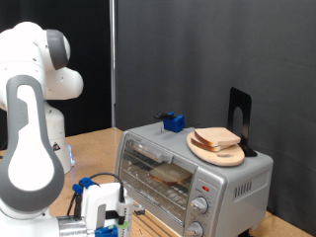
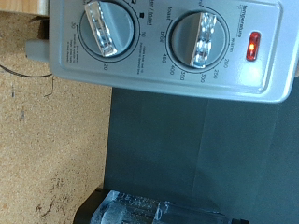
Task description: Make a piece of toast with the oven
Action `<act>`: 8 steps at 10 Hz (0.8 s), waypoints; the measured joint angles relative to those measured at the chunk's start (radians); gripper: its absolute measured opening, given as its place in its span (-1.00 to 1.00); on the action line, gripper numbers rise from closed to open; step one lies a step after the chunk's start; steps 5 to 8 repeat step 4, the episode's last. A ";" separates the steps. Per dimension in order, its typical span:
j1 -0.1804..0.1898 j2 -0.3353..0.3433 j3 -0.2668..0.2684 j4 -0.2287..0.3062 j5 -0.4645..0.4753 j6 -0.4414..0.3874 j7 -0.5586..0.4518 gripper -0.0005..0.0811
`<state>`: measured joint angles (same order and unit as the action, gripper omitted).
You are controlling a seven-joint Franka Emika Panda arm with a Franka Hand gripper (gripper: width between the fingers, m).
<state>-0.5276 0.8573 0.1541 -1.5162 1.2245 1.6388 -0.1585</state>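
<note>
Toast slice, pale with tan crust (image 1: 170, 175), lies on rack inside boxy silver toaster oven (image 1: 237, 186); door looks shut. Red light (image 2: 252, 47) lit, heating apparently underway. Gripper (image 1: 109, 215) just before knobs (image 2: 197, 38); clenched or released, cannot tell.

Oven (image 1: 193, 168) door shut; claw (image 1: 107, 212) low before knobs (image 2: 198, 38), open tabletop (image 2: 42, 140) alongside.

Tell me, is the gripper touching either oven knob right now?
Apart. The wrist view shows both knobs on the oven with dark open space between them and the gripper, whose fingertip sits at the frame edge. The red light is on.
</note>
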 joint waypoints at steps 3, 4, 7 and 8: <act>0.000 0.005 0.002 0.000 0.000 0.003 0.002 0.99; 0.000 0.006 0.002 0.001 0.000 0.003 0.002 0.99; 0.000 0.006 0.002 0.001 0.000 0.003 0.002 0.99; 0.000 0.006 0.002 0.001 0.000 0.003 0.002 0.99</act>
